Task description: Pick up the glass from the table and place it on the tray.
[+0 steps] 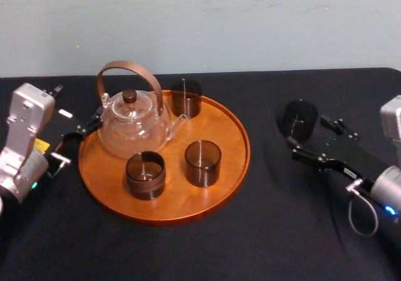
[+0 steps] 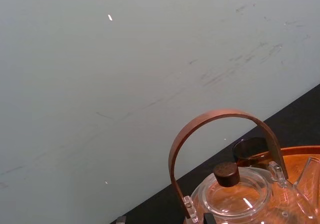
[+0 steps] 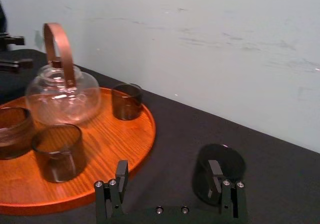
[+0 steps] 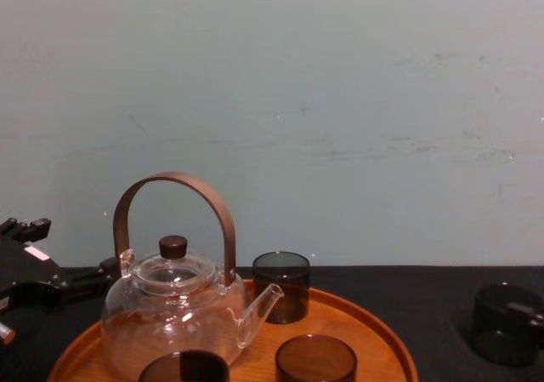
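The glass [image 1: 298, 119] stands on the bench [image 1: 263, 231], right of the tray [image 1: 232, 162] and apart from it, dark against the black surface. The right claw [image 1: 309, 134] is spread just beside it, and one finger [image 3: 216, 176] hides part of the glass. The left claw [image 1: 81, 129] sits at the tray's left rim by the teapot [image 1: 131, 127]. It is spread too.

Tray [image 4: 393, 339] front cropped at btm edge (chest view).
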